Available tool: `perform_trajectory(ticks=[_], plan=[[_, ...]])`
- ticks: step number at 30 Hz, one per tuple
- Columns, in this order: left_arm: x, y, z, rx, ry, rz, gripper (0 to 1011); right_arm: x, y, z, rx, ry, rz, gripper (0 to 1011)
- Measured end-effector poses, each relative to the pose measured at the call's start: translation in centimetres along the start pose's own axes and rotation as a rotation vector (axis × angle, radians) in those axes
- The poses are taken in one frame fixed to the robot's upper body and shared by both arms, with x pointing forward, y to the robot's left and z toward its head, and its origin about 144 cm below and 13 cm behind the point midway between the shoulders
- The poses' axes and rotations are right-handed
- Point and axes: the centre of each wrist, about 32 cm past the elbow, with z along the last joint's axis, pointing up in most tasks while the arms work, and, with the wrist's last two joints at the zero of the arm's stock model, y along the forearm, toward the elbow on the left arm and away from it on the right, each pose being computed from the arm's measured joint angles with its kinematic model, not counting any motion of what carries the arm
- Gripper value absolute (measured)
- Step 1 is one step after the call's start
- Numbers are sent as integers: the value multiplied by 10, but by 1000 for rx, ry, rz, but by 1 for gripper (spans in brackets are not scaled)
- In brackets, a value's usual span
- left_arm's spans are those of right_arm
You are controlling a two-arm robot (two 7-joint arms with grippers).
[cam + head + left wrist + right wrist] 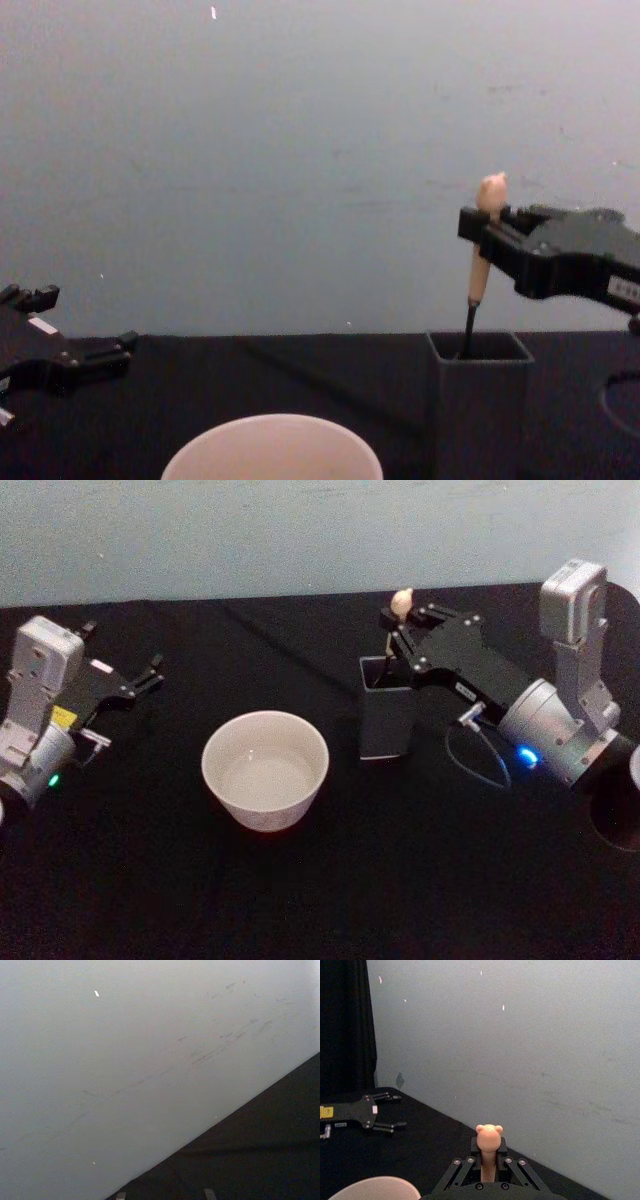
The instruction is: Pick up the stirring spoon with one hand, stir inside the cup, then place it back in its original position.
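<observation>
The stirring spoon (402,602) stands nearly upright, its thin neck reaching down into the dark grey square holder (388,720), the original position. My right gripper (393,630) is shut on the beige handle just below the bear-shaped knob (489,1136). From the chest, the spoon (482,255) rises out of the holder (480,400) with the right gripper (478,232) clamped on it. The cream cup (265,770) sits left of the holder, apart from it, and also shows as cup (272,450). My left gripper (150,675) hangs open at the far left, holding nothing.
A black cloth (320,900) covers the table up to a pale wall (300,530). A blue cable (480,760) loops beside the right arm. A dark round object (615,825) lies at the right edge. Open cloth lies in front of the cup.
</observation>
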Motion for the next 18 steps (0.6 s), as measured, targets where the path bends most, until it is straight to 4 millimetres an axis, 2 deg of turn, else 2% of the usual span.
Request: perform_trajectory(ticks=[18], plan=[[0,0,0,0,0,0,1001,-11,-5,-28,-86,45,-6,166]])
